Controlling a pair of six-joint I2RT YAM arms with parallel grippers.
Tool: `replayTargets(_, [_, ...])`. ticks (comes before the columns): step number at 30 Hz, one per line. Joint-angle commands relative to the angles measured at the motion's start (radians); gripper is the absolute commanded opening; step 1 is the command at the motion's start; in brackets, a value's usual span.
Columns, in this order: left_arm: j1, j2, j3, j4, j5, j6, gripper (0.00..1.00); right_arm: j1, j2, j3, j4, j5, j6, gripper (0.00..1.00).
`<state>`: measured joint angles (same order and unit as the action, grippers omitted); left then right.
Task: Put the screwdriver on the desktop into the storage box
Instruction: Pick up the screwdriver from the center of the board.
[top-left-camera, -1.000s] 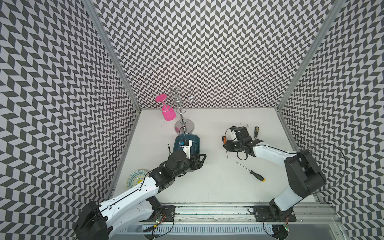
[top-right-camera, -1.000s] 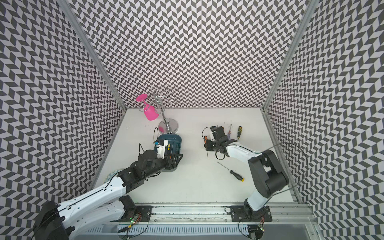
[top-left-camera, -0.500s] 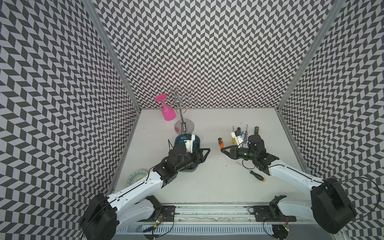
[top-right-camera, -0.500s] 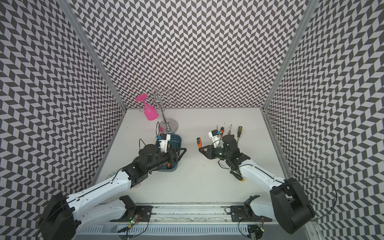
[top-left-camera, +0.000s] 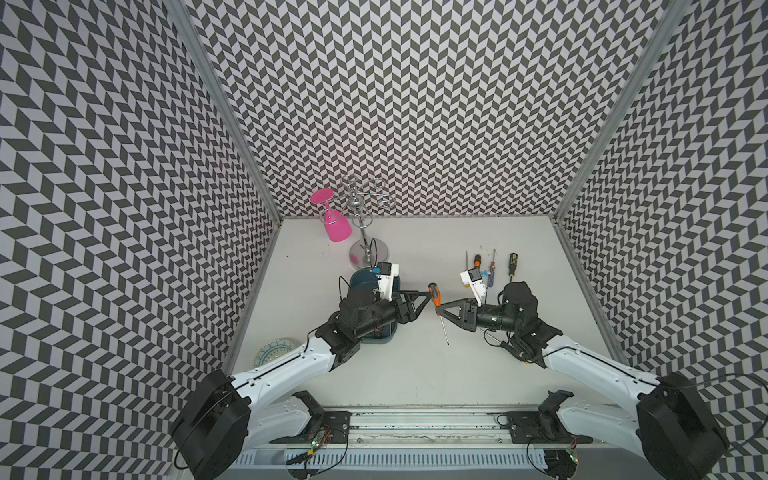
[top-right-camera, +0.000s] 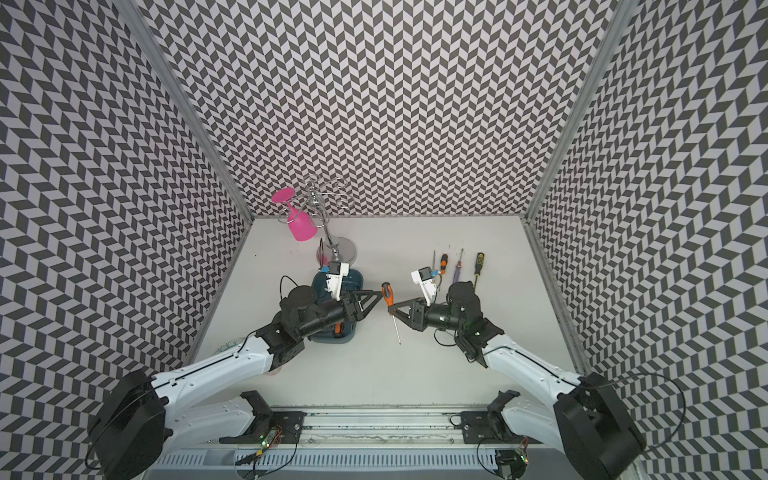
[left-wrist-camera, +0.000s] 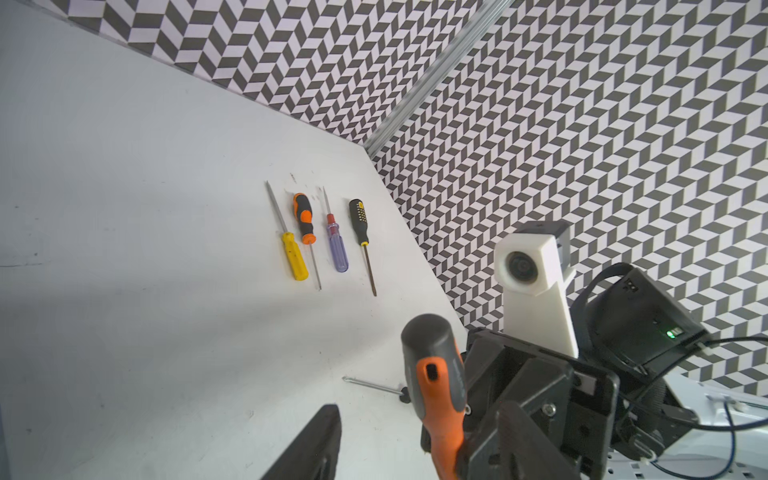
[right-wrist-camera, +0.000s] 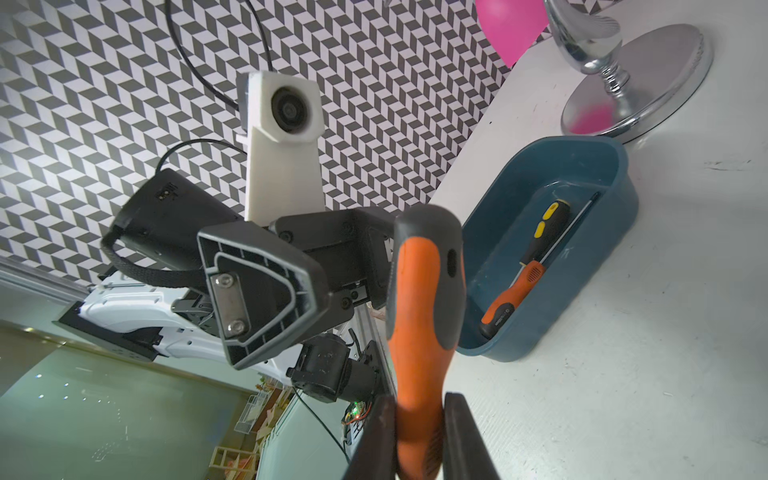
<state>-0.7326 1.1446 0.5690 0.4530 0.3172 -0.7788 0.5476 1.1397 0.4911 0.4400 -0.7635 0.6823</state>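
Observation:
An orange-and-grey screwdriver (top-left-camera: 434, 292) hangs over the white desktop (top-left-camera: 415, 374), shaft pointing down, with my right gripper (right-wrist-camera: 419, 399) shut on the lower part of its handle. My left gripper (top-left-camera: 424, 299) faces it from the left, open. Its fingers stand on either side of the handle top (left-wrist-camera: 434, 374), one finger (left-wrist-camera: 320, 436) well apart from it. The teal storage box (right-wrist-camera: 615, 199) lies behind the left arm and holds two screwdrivers. In both top views the arm mostly covers the box (top-right-camera: 357, 282).
Several screwdrivers (left-wrist-camera: 337, 249) lie in a row at the back right, and one more (left-wrist-camera: 372, 383) lies under the right arm. A chrome glass rack (top-left-camera: 368, 249) with a pink glass (top-left-camera: 336, 228) stands behind the box. A patterned plate (top-left-camera: 274, 351) sits by the left wall.
My right gripper has carried the orange screwdriver leftward to the middle and turned to face left. My left gripper has swung right from above the box to meet the handle.

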Motion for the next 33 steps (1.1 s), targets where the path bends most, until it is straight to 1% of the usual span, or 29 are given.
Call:
replayTargets(1, [-0.019,0.012,0.021,0.076,0.029,-0.004,0.6,0.015,-0.025,-0.006,0.122,-0.019,0.034,0.14])
replayTargets(14, [-0.048,0.053,0.046,0.095,0.039,-0.008,0.47,0.047,-0.005,0.001,0.162,-0.018,0.056,0.14])
replayTargets(18, [-0.05,0.058,0.046,0.098,0.039,-0.007,0.38,0.054,0.002,0.001,0.171,-0.018,0.058,0.14])
replayTargets(21, [-0.05,0.058,0.048,0.096,0.038,-0.005,0.28,0.057,0.008,0.004,0.164,-0.019,0.053,0.14])
replayTargets(24, [-0.05,0.057,0.055,0.082,0.039,0.002,0.17,0.057,0.008,0.006,0.148,-0.011,0.044,0.19])
replayTargets(25, [-0.051,0.056,0.058,0.076,0.039,0.005,0.12,0.057,0.006,0.006,0.142,-0.007,0.041,0.21])
replayTargets(26, [-0.051,0.054,0.061,0.071,0.037,0.008,0.09,0.058,0.004,0.006,0.136,-0.001,0.04,0.24])
replayTargets(28, [-0.05,0.05,0.067,0.049,0.029,0.02,0.06,0.057,0.002,0.012,0.108,0.008,0.026,0.35])
replayTargets(29, [-0.051,0.045,0.07,0.032,0.02,0.029,0.05,0.058,-0.001,0.014,0.092,0.013,0.017,0.38])
replayTargets(30, [-0.05,0.04,0.078,0.005,0.006,0.041,0.02,0.057,-0.003,0.018,0.073,0.02,0.006,0.41])
replayTargets(33, [-0.042,0.019,0.112,-0.112,-0.037,0.086,0.01,0.056,-0.017,0.02,0.008,0.052,-0.033,0.45])
